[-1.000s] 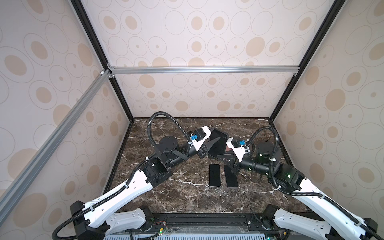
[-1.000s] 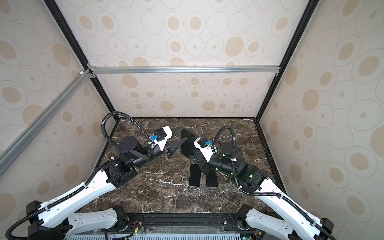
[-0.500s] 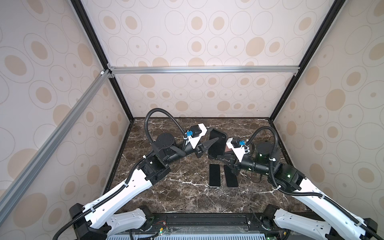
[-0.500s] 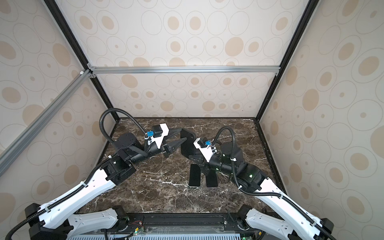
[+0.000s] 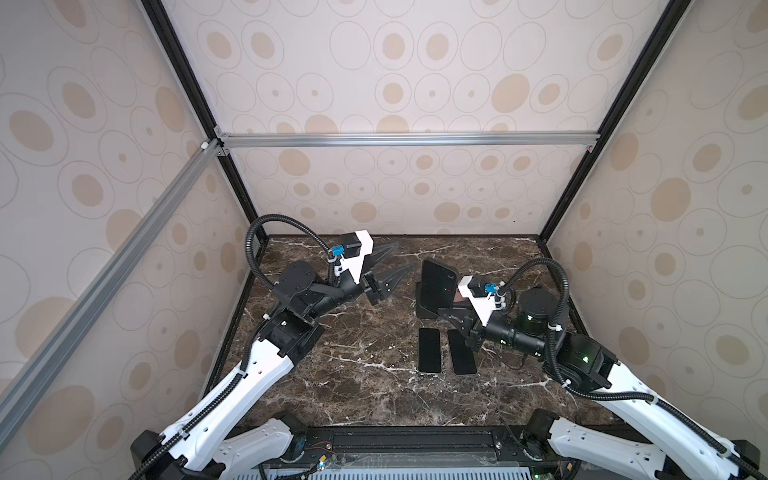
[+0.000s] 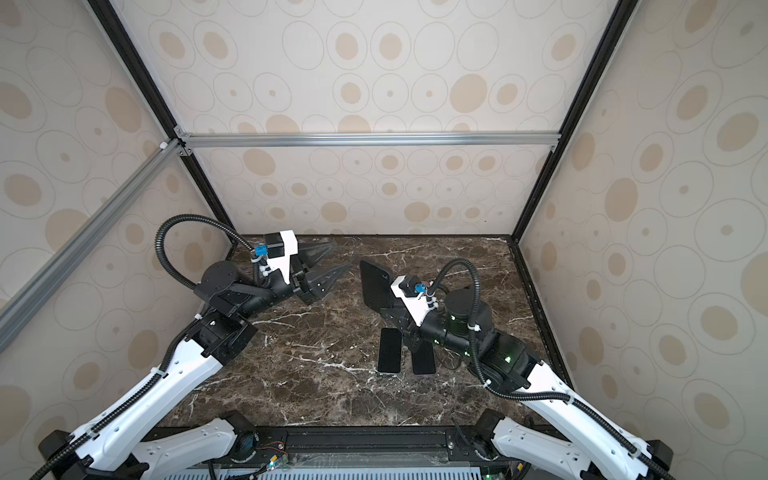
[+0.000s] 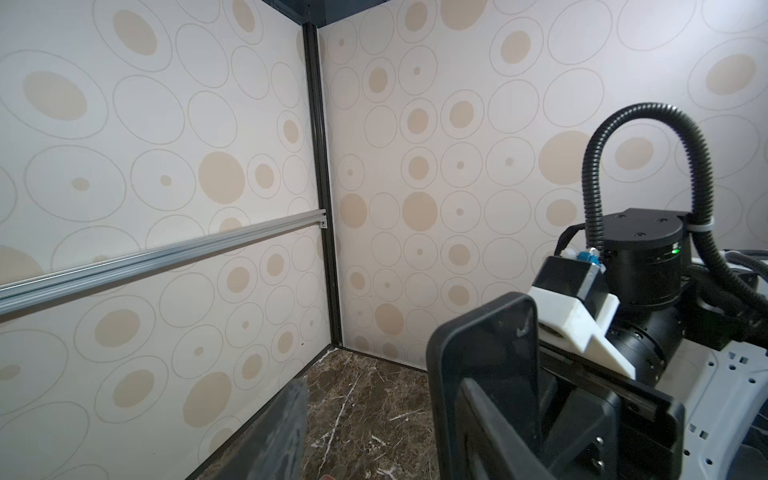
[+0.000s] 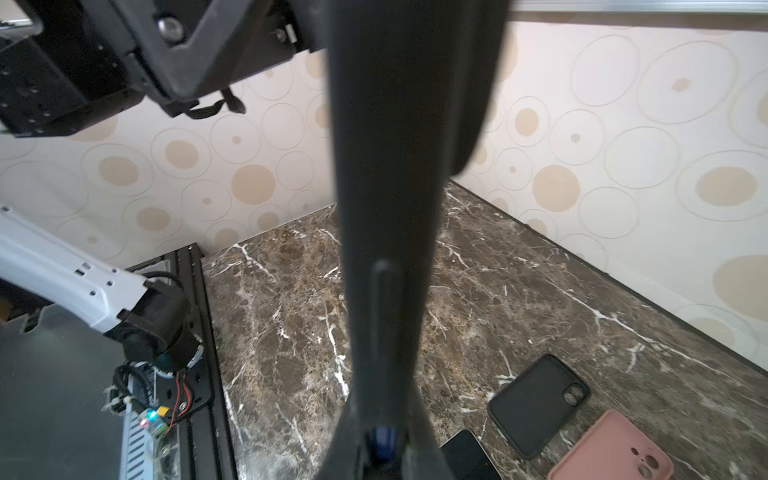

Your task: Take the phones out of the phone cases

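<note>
A black phone case stands upright above the table, with my right gripper shut on its lower end. In the right wrist view the phone case runs edge-on between the jaws. Its dark face is toward my left gripper, and I cannot tell the phone apart from the case. My left gripper hangs open to the left of the case, apart from it, with nothing between its fingers.
Two bare black phones lie flat side by side in front of the held case. An empty black case and a pink case lie on the marble table under my right arm. Walls enclose three sides.
My left gripper has drawn back to the left, away from the held case, and its jaws have spread wider. The right arm and the case have shifted slightly to the right.
</note>
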`<state>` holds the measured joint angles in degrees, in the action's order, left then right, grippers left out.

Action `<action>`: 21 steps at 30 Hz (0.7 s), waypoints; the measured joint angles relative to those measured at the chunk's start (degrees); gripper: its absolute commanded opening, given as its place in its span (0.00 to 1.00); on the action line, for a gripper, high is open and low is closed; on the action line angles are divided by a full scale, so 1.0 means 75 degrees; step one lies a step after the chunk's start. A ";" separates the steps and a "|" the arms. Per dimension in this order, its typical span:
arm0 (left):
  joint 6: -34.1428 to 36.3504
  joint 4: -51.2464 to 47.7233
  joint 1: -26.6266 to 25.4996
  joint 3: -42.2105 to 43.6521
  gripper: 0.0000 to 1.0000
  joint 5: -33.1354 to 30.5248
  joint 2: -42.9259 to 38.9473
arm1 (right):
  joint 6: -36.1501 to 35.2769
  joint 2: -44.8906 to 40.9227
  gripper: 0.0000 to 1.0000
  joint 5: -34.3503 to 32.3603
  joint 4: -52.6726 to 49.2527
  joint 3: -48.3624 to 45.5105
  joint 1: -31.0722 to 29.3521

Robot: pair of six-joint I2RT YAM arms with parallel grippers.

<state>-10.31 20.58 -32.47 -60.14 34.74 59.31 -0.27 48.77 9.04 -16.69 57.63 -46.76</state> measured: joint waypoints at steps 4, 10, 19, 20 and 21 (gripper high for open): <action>-0.0682 0.0117 0.0443 0.0003 0.54 0.0533 -0.0020 | 0.0064 0.0067 0.00 -0.0085 0.0079 -0.0020 0.0143; -0.1641 0.0428 0.0822 0.0006 0.54 0.1617 0.0245 | 0.0356 0.0280 0.00 0.1457 0.0568 -0.0067 0.0816; -0.2935 0.1320 0.1032 -0.0015 0.55 0.3319 0.0632 | 0.0329 0.0758 0.00 0.3689 0.1195 -0.0038 0.1314; -0.3031 0.1411 0.1032 -0.0026 0.54 0.3477 0.0664 | 0.0312 0.0854 0.00 0.3850 0.1192 -0.0006 0.1332; -0.3150 0.1518 0.1032 -0.0038 0.52 0.3654 0.0699 | 0.0286 0.1003 0.00 0.4042 0.1192 0.0050 0.1349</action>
<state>-33.93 31.97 -24.73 -60.42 62.15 64.55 1.87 56.29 39.35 -7.75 58.00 -36.64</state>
